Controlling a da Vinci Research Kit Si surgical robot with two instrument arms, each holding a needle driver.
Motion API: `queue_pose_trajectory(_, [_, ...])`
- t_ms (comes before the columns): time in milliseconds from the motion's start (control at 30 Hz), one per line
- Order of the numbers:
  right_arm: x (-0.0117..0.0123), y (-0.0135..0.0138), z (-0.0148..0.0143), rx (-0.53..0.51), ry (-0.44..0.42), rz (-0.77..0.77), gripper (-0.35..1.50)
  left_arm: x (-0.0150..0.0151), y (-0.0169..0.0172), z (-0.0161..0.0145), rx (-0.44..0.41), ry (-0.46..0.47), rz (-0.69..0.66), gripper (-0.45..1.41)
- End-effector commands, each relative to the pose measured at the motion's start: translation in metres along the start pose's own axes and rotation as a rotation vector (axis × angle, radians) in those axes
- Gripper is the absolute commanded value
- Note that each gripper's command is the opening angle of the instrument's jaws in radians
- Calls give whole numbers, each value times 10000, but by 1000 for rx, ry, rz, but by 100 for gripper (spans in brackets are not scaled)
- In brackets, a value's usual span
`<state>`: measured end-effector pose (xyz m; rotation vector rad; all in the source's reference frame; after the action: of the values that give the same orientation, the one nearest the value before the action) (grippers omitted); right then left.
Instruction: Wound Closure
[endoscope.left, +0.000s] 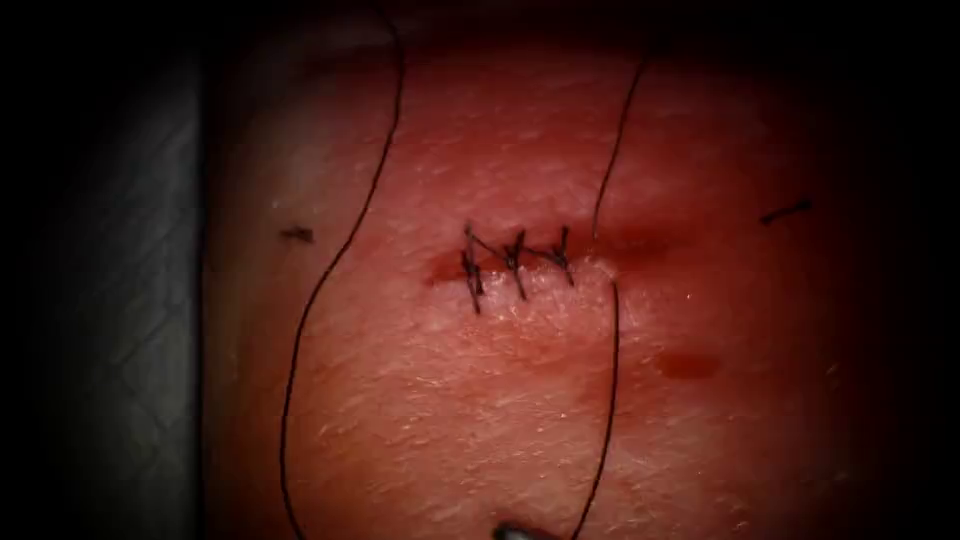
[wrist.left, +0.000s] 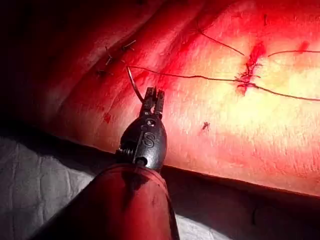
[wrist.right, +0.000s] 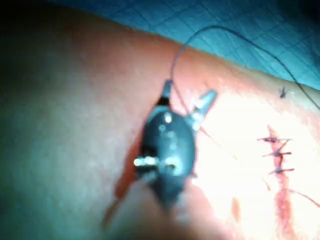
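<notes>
1. Clamping the needle near one end in the left tool, fingers shut on it, apparently clear of the tissue; could easily swivel there.
2. Holding nothing in the right tool, fingers apart; could snag the thread passing between, tbh.

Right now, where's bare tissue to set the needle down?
Free: tissue below the stitches, between the long thread loop and lower thread; also above them, between loop and upper thread. Crowded: stitches and cut. Left end effector shut on the needle near one end, apparently out of tissue; right end effector open, holding nothing.
</notes>
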<state>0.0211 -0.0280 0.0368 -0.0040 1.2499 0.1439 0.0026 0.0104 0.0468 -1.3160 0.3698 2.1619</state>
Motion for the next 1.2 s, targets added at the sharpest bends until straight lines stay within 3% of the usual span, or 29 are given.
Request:
queue_pose_trajectory(33, [-16,7,-11,-11,-8,10,125,-5,1,7,-2,3,0,-45])
queue_pose_trajectory(200, [-41,48,-53,-42,14,-1,120,-11,-3,8,-4,4,2,-45])
queue_pose_trajectory(267, [-57,70,-56,-66,12,-21,120,-13,-1,10,-5,1,5,-45])
queue_pose_trajectory(333, [-80,85,-45,-86,-1,-37,126,-13,4,14,-5,-7,9,-45])
queue_pose_trajectory(400, [-87,89,-40,-91,-5,-38,130,-13,6,16,-3,-9,10,-45])
queue_pose_trajectory(500, [-127,107,-9,-88,-36,-69,130,-12,14,22,-14,-8,14,-45])
queue_pose_trajectory(600, [-148,109,10,-69,-29,-83,126,-11,17,23,-17,-7,15,-45])
queue_pose_trajectory(800, [-154,108,26,-53,-15,-91,115,-10,19,22,-17,-6,15,-45])
queue_pose_trajectory(867, [-153,108,28,-55,-16,-91,105,-10,19,23,-19,-9,16,-45])
queue_pose_trajectory(900, [-153,107,29,-54,-15,-91,89,-10,19,23,-18,-9,16,-45])
queue_pose_trajectory(967, [-153,106,24,-47,-17,-104,-25,-10,20,23,-20,-7,16,-45])
queue_pose_trajectory(1000, [-153,106,21,-40,-19,-104,-35,-10,19,23,-20,-7,16,-45])
queue_pose_trajectory(1200, [-145,101,1,-24,-9,-127,-35,-10,20,23,-20,-7,16,-45])
